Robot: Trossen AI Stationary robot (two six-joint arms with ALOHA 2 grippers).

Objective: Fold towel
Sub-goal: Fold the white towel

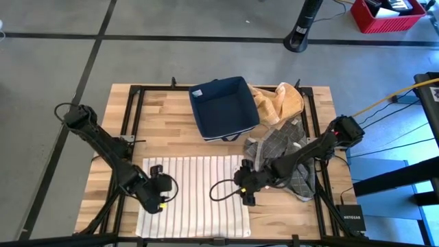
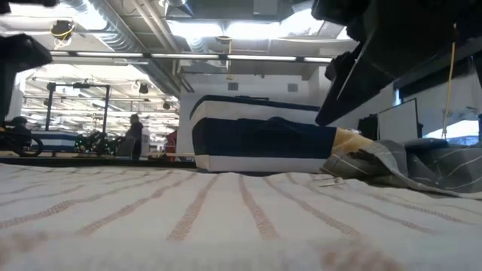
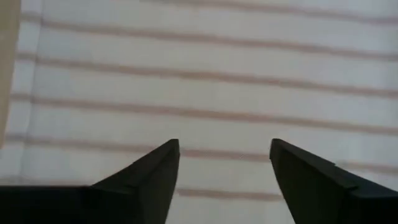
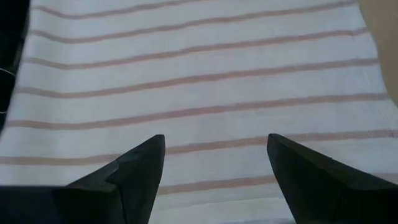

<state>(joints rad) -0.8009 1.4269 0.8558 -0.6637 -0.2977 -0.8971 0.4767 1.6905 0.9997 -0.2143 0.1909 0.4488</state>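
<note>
1. Striped towel (image 1: 195, 195): white with thin reddish stripes, spread flat on the near half of the wooden table (image 1: 161, 116), with its near edge at the table's front.
2. Left gripper (image 1: 163, 191): over the towel's left part, fingers (image 3: 152, 177) spread apart with striped cloth showing between them, holding nothing.
3. Right gripper (image 1: 245, 186): at the towel's right edge, fingers (image 4: 140, 168) likewise parted above the cloth, nothing held.
4. Grey checked cloth (image 1: 285, 154): crumpled at the table's right side, just beside the towel and under the right arm.
5. Navy bin (image 1: 223, 108): square, open-topped, beyond the towel near the table's far edge.
6. Tan cloth (image 1: 281, 103): bunched beside the bin's right wall, behind the grey cloth.
</note>
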